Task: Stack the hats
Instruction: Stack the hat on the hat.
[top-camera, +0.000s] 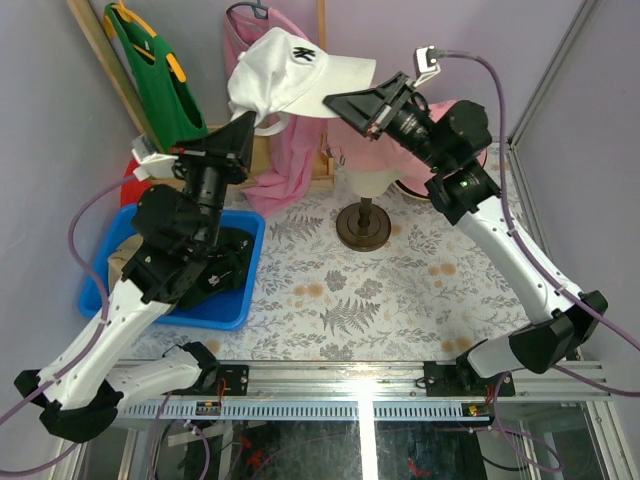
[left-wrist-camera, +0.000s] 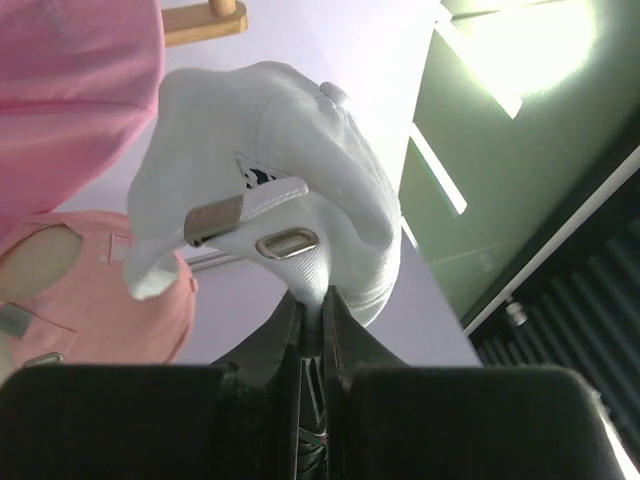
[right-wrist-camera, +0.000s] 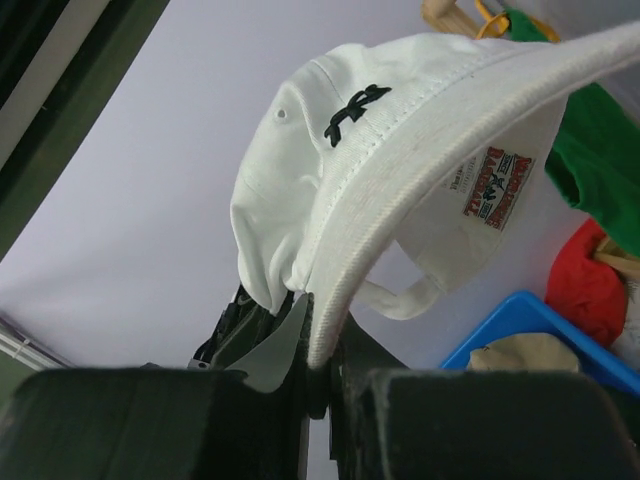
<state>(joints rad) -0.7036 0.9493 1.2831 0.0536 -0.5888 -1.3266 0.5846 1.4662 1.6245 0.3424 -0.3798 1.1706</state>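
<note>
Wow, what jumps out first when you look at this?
A white cap with a black logo hangs high in the air at the back, stretched between both arms: the left tool pinches its rear strap and the right tool pinches its brim. Just below it a pink hat sits on a mannequin head on a stand, and a bright blue bin lies at the left.

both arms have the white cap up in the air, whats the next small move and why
Probably move both arms together right and down toward the pink cap on the mannequin head. The left tool pinches the back strap of the white cap, the right tool its brim, so it hangs open, but up and left of the pink one.
</note>
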